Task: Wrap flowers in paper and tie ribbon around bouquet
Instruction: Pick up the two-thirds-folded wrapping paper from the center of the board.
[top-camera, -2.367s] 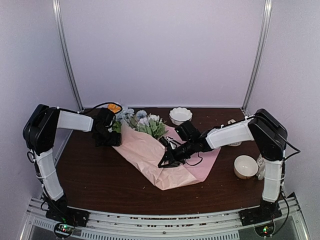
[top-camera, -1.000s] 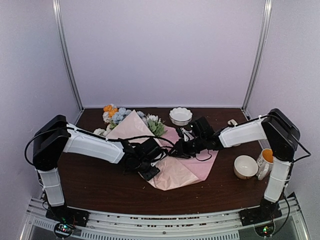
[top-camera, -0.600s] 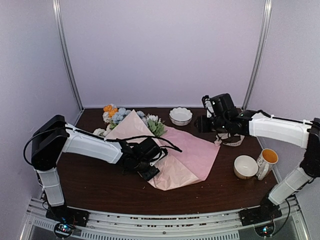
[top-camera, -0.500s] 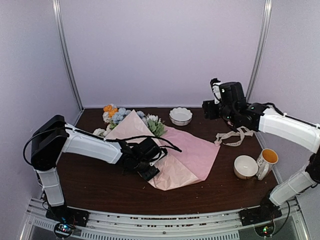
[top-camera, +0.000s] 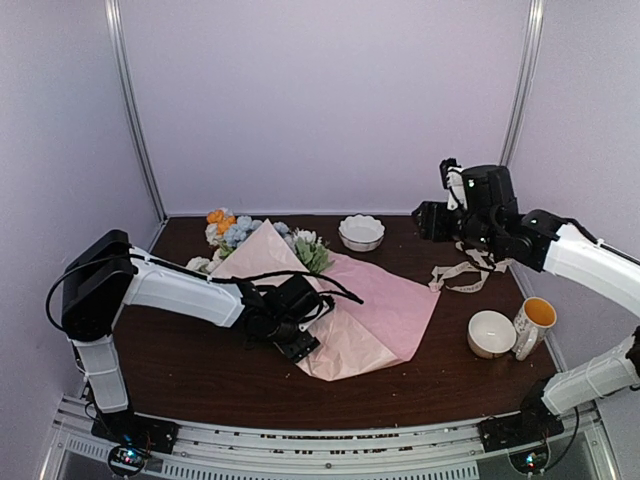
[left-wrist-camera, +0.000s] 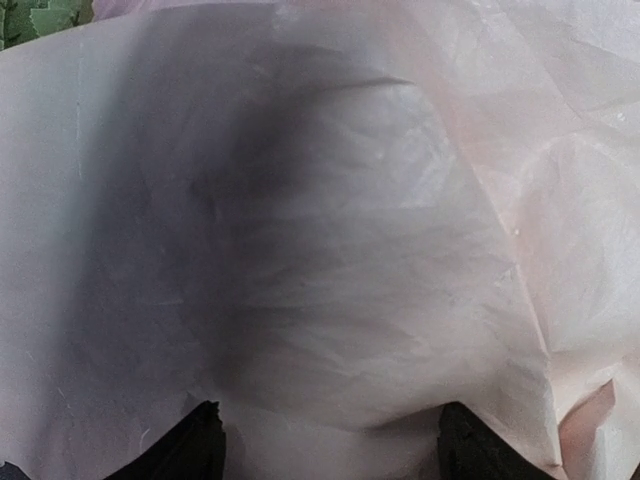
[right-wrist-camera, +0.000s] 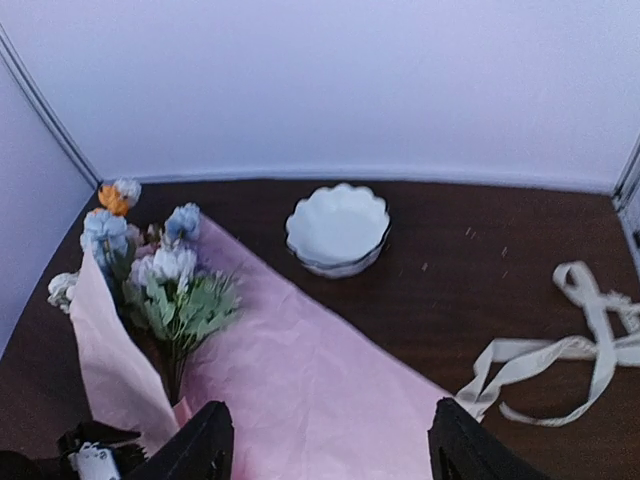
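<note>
And the right gripper (top-camera: 425, 220) is up and away! Moments ago it sat low at frame centre on the thin pale pink crinkly paper (top-camera: 385, 305). Now it hangs high at the upper right, fingers sprung wide apart. The left gripper (top-camera: 298, 340) has crossed from the upper left down to centre, onto the folded sheet. A flap of that sheet has come up over the bunch of pastel artificial flowers (top-camera: 240, 232), peaking left of centre.

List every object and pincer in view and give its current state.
flowers: lying down, stems under a paper fold
paper: one side folded over, the rest flat
ribbon: loose, untied, apart from the paper
scalloped bowl: upright, empty
small cup: upright
mug: upright
left pincer: open, over the folded paper
right pincer: open, raised, empty
</note>
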